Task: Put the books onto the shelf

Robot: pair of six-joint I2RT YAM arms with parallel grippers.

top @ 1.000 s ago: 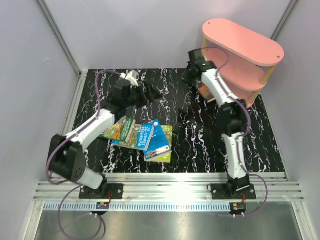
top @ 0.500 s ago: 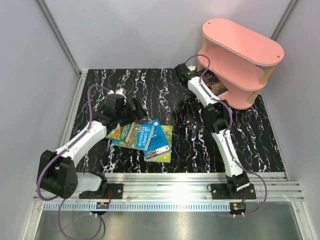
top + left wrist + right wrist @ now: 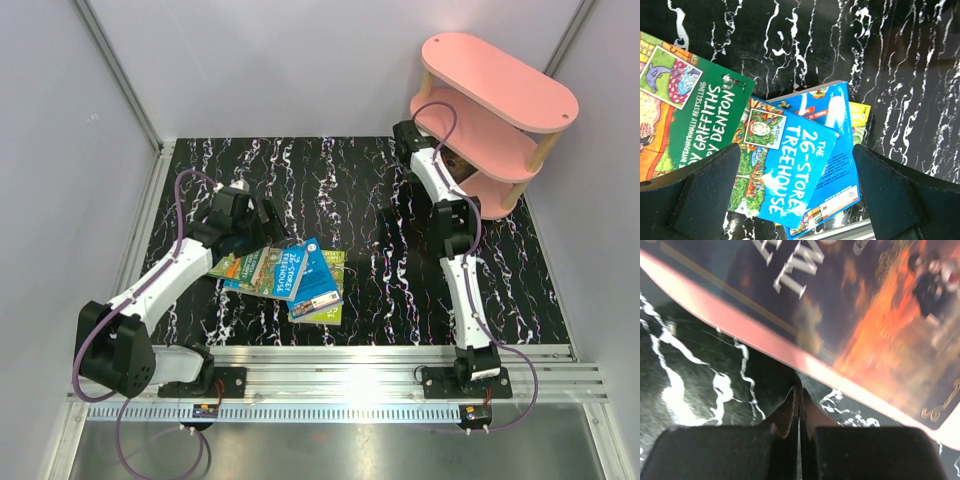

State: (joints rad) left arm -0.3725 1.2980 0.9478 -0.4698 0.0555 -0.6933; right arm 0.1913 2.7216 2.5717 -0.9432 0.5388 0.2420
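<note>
While the left gripper (image 3: 796, 150) hangs spread wide over the loose books (image 3: 290, 275), at 8 o'clock on the table (image 3: 380, 250), the right gripper (image 3: 799, 390) sits pressed together, holding nothing, beside the shelf (image 3: 500, 90) at 2 o'clock. One dark book (image 3: 855, 300) lies on the shelf's lowest board, just past the closed tips.

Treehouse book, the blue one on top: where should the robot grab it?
The Treehouse book lies flat and thin on top, so probably pinch its edge raised over the other blue book, coming from above with the open left gripper.
</note>
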